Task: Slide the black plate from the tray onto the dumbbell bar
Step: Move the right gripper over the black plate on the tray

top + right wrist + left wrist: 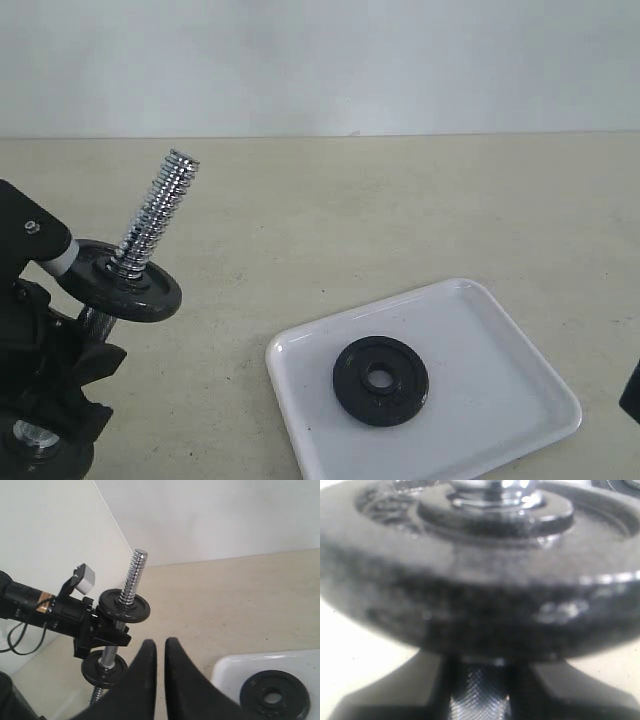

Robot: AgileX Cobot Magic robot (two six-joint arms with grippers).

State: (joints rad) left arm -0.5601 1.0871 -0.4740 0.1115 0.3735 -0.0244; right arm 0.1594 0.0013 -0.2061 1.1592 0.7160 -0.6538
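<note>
Showing the left arm at the lower left of the exterior view, black and folded low, with its left pincer [111,639] clamped on the knurled middle of the dumbbell bar [160,205]. The bar was held clear of the counter [400,200] and tilted, its free threaded end leaning toward the upper right. An upper disc [150,295] sat on the bar just above the clamping fingers [445,685]. A lower disc [102,672] sat just below them, seen best in the right wrist view. The tray [480,330] lay flat on the counter at the lower right of centre, well apart from the bar. The black plate [350,385] lay flat inside it, left of the tray's middle, touched by neither arm. The right pincer [160,655] hung above the counter beside the tray, pointing toward the left arm. Its two dark fingers were drawn almost together, with nothing between them.
</note>
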